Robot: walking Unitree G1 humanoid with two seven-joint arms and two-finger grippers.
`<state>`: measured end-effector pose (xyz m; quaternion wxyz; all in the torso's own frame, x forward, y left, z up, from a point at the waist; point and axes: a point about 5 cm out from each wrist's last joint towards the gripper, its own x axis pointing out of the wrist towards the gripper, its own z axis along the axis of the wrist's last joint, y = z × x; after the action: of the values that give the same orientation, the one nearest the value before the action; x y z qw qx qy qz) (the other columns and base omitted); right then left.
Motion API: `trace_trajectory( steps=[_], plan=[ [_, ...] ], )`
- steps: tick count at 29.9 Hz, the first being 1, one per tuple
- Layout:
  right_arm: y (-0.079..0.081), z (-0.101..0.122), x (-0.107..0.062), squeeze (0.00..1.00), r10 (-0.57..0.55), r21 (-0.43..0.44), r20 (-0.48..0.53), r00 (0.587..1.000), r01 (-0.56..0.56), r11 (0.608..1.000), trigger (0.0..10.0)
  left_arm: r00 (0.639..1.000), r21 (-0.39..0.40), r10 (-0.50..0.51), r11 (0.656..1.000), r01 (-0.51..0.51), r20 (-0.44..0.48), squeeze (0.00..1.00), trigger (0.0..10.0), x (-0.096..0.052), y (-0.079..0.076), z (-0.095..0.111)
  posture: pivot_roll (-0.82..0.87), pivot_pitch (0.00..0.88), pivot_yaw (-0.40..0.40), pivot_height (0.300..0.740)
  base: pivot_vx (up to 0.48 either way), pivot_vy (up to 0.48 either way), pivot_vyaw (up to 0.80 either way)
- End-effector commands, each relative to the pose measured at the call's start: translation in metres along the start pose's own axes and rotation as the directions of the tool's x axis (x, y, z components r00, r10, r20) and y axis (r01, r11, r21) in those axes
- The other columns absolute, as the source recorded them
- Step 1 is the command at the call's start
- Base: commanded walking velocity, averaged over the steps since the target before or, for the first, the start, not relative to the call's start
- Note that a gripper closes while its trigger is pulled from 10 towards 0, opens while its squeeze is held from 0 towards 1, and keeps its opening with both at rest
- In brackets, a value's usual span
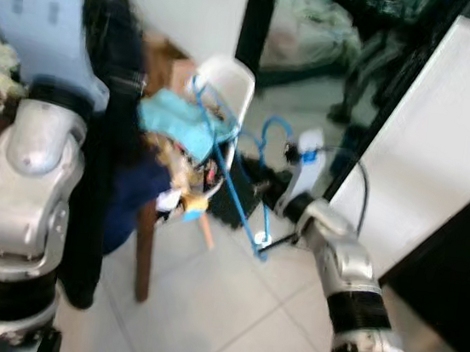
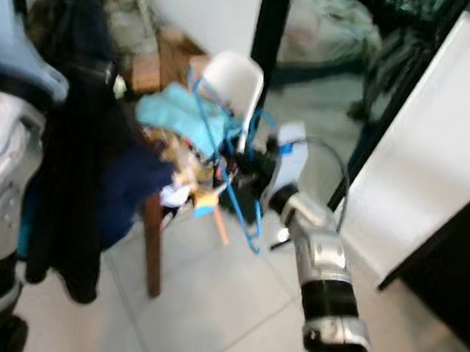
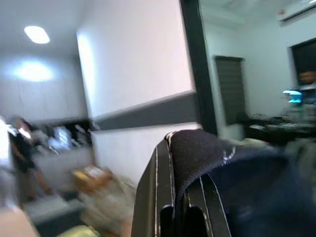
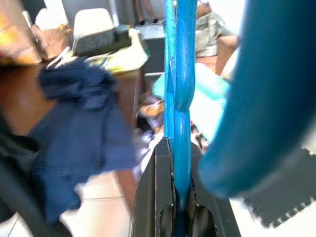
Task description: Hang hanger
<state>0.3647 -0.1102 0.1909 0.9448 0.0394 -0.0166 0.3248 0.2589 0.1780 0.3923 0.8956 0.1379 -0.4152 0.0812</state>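
My right gripper clamped on blue hanger, frame centre. Left gripper pinching dark garment, upper left. Hanger looks light, stiff, slippery; hold shoulder bar.

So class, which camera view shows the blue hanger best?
The left eye view: the blue hanger shows nearly whole, from its hook to its long bars, held out by the right gripper. The right eye view shows it similarly but blurrier. The right wrist view shows a close stretch clamped between the fingers.
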Motion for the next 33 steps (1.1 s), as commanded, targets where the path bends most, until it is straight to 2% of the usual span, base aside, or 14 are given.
trace_trajectory(
  steps=[1,5,6,8,11,12,15,23,25,26,28,30,32,33],
  plan=[
    [0.008,0.004,0.008,0.00,0.029,-0.006,0.007,1.000,-0.029,1.000,10.0,0.998,0.030,0.061,0.998,-0.062,0.033,0.00,10.0,0.003,0.013,0.008,0.06,0.042,-0.103,0.740,0.360,0.000,0.00],
    [0.010,0.005,0.009,0.00,0.029,-0.003,0.008,1.000,-0.029,1.000,10.0,0.995,0.088,0.083,0.992,-0.088,0.057,0.00,10.0,0.008,0.023,0.015,0.07,0.043,-0.099,0.740,0.345,0.000,0.00],
    [0.011,0.004,0.009,0.00,0.028,-0.001,0.008,1.000,-0.028,1.000,10.0,0.991,0.143,0.106,0.983,-0.116,0.078,0.00,10.0,0.012,0.031,0.019,0.07,0.043,-0.096,0.740,0.300,0.000,0.00],
    [0.012,0.003,0.007,0.00,0.028,0.003,0.007,1.000,-0.028,1.000,10.0,0.969,0.274,0.194,0.934,-0.230,0.152,0.00,10.0,0.019,0.058,0.033,0.07,0.041,-0.091,0.740,0.135,0.000,0.00],
    [0.012,0.002,0.007,0.00,0.028,0.004,0.006,1.000,-0.028,1.000,10.0,0.954,0.312,0.241,0.906,-0.287,0.179,0.00,10.0,0.021,0.070,0.038,0.07,0.040,-0.088,0.740,0.000,0.000,0.00],
    [0.013,0.001,0.005,0.00,0.032,0.001,-0.001,0.999,-0.032,0.999,10.0,0.933,0.347,0.306,0.868,-0.356,0.191,0.00,10.0,0.022,0.085,0.040,0.08,0.038,-0.084,0.740,0.000,0.000,0.00],
    [0.011,-0.001,0.002,0.00,0.041,-0.016,-0.017,0.999,-0.041,0.999,10.0,0.890,0.439,0.435,0.778,-0.449,0.140,0.00,10.0,0.014,0.117,0.018,0.07,0.037,-0.083,0.740,0.000,0.000,0.00],
    [0.009,0.003,0.000,0.00,0.046,-0.024,-0.010,0.999,-0.046,0.999,10.0,0.873,0.540,0.480,0.713,-0.447,0.089,0.00,10.0,0.004,0.137,-0.004,0.05,0.036,-0.083,0.740,0.000,0.000,0.00],
    [0.009,0.003,0.000,0.00,0.046,-0.024,-0.010,0.999,-0.046,0.999,10.0,0.873,0.540,0.480,0.713,-0.447,0.089,0.00,10.0,0.004,0.137,-0.004,0.05,0.036,-0.083,0.740,0.000,0.000,0.00],
    [0.008,0.004,-0.001,0.00,0.043,-0.026,-0.008,0.999,-0.043,0.999,10.0,0.837,0.596,0.541,0.644,-0.479,0.088,0.00,10.0,-0.005,0.155,-0.011,0.06,0.038,-0.082,0.740,0.000,0.000,0.00],
    [0.008,0.004,-0.001,0.00,0.043,-0.026,-0.008,0.999,-0.043,0.999,10.0,0.837,0.596,0.541,0.644,-0.479,0.088,0.00,10.0,-0.005,0.155,-0.011,0.06,0.038,-0.082,0.740,0.000,0.000,0.00],
    [0.007,0.005,-0.003,0.00,0.040,-0.029,-0.006,0.999,-0.040,0.999,10.0,0.769,0.658,0.637,0.557,-0.507,0.054,0.00,10.0,-0.025,0.180,-0.029,0.06,0.041,-0.084,0.740,0.000,0.000,0.00],
    [0.008,0.005,-0.003,0.00,0.040,-0.030,-0.006,0.999,-0.040,0.999,10.0,0.747,0.705,0.665,0.544,-0.455,-0.031,0.00,10.0,-0.042,0.187,-0.057,0.05,0.050,-0.083,0.740,0.000,0.000,0.00],
    [0.008,0.005,-0.003,0.00,0.040,-0.030,-0.006,0.999,-0.040,0.999,10.0,0.747,0.705,0.665,0.544,-0.455,-0.031,0.00,10.0,-0.042,0.187,-0.057,0.05,0.050,-0.083,0.740,0.000,0.000,0.00]
  ],
)
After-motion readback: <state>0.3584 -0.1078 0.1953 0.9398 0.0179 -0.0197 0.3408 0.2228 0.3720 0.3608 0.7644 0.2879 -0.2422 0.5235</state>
